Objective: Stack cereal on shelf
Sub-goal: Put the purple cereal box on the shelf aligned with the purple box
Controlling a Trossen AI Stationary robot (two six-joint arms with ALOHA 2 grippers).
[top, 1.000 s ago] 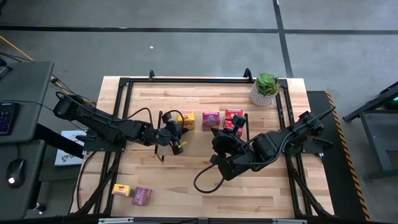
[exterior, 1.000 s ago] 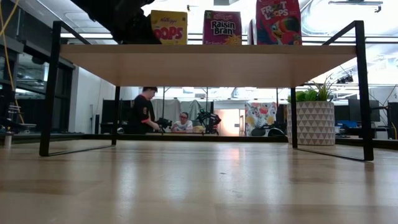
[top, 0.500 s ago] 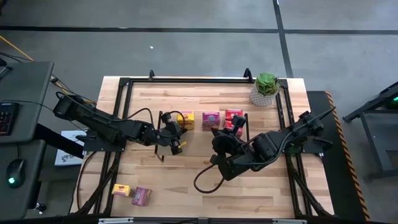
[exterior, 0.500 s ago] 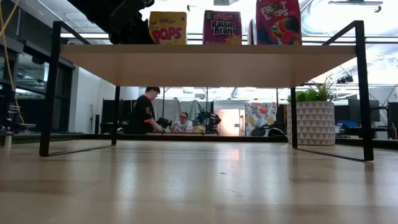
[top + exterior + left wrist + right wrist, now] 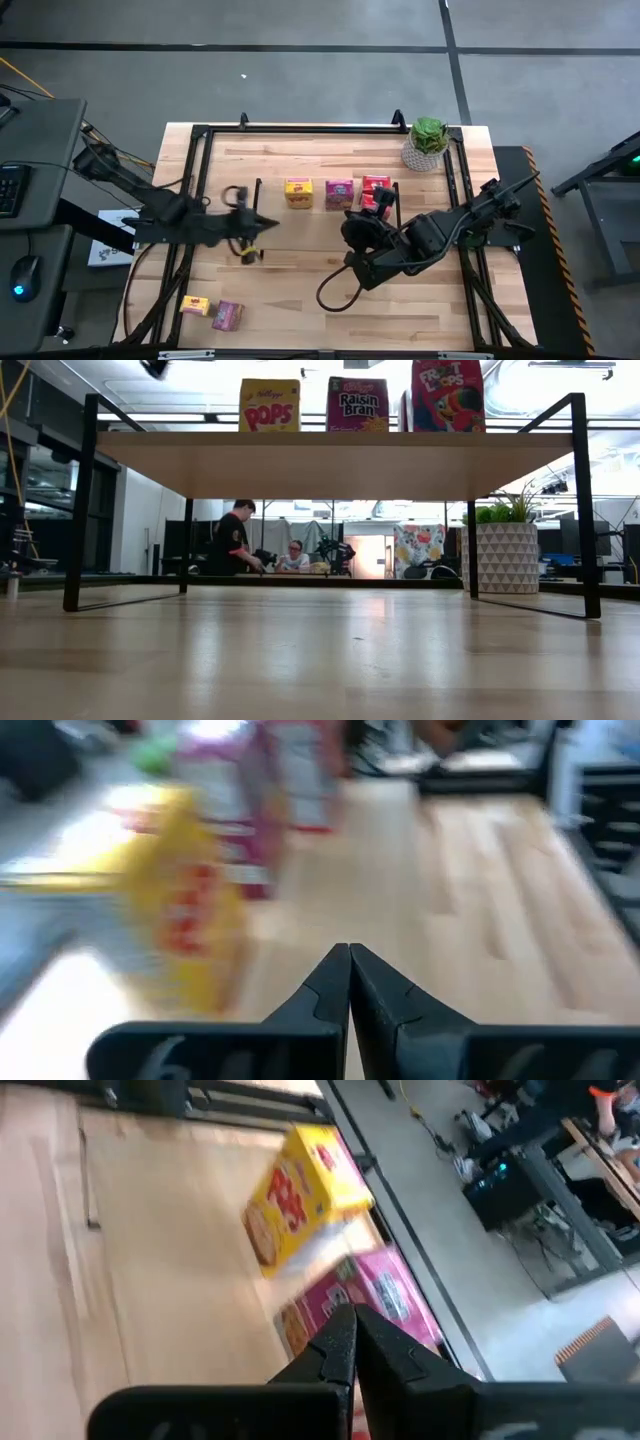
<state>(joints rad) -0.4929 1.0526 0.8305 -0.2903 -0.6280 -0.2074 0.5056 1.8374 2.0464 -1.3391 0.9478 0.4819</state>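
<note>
Wooden shelf (image 5: 340, 463) is holding 4 cereal boxes (image 5: 357, 404); my left gripper (image 5: 349, 982) and right gripper (image 5: 352, 1342) are hovering pinched closed, empty.

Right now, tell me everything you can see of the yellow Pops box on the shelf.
The yellow Pops box is a small cardboard carton with red "Pops" lettering on its front. It stands upright on the light-wood shelf, at the left end of a row, with a magenta Raisin Bran box beside it and a gap between them. In the high view it shows its yellow top. Nothing grips it; the left gripper is off the box, fingers shut.
</note>
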